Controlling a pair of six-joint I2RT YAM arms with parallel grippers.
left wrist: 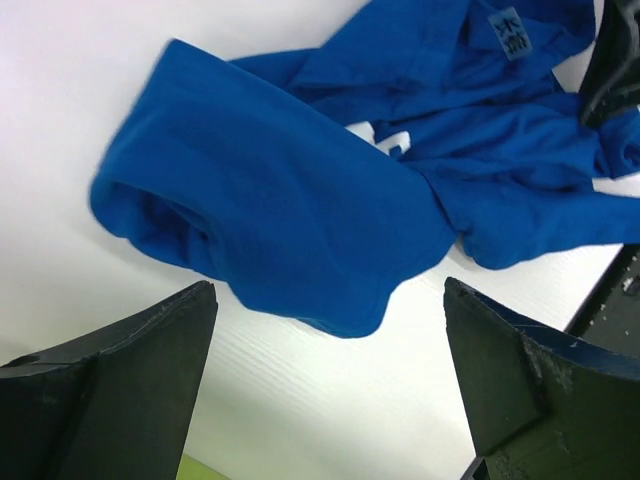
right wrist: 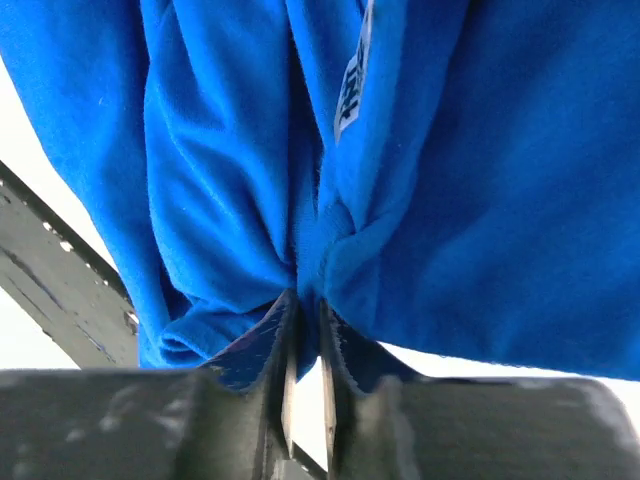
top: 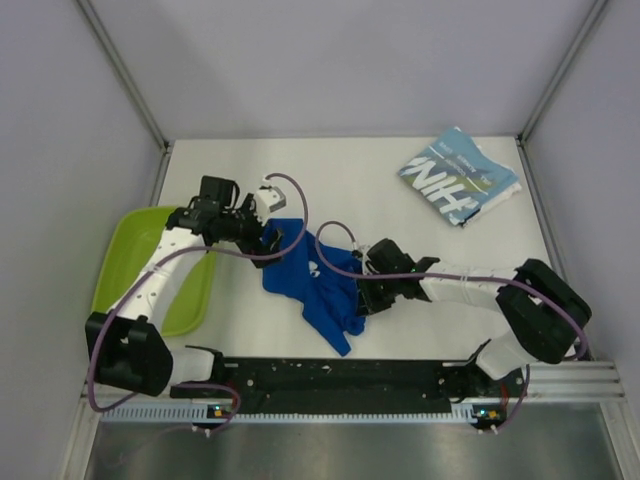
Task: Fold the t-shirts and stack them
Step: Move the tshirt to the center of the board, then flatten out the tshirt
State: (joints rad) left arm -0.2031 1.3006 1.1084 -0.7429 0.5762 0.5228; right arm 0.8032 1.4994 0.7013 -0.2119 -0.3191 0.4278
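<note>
White worktop (top: 350,170), walled on three sides. The lime-green tub (top: 115,265) sits at its left edge, partly under the left arm, and has no part in the fold. The royal blue t-shirt (top: 315,280) lies crumpled near the middle of the worktop, toward the near edge and between the two arms. It is bunched and unfolded, with one end trailing toward the near rail. It probably sits there because both arms can reach it from either side. The teal-blue t-shirt (top: 458,178) is at the far right corner, already a flat folded packet with white lettering up. It is well apart from the work, likely parked as the base of the stack. The right gripper (right wrist: 305,300) comes in from the right, its jaws drawn nearly together on a gathered pleat of the blue cloth, a firm pinch judging by the creases fanning from it. The left gripper (left wrist: 328,288) sits at the shirt's left side with jaws spread wide and nothing between them. A rounded sleeve or hem fold lies just ahead. It reads as lined up for a second hold, so the pair can draw the shirt flat.
</note>
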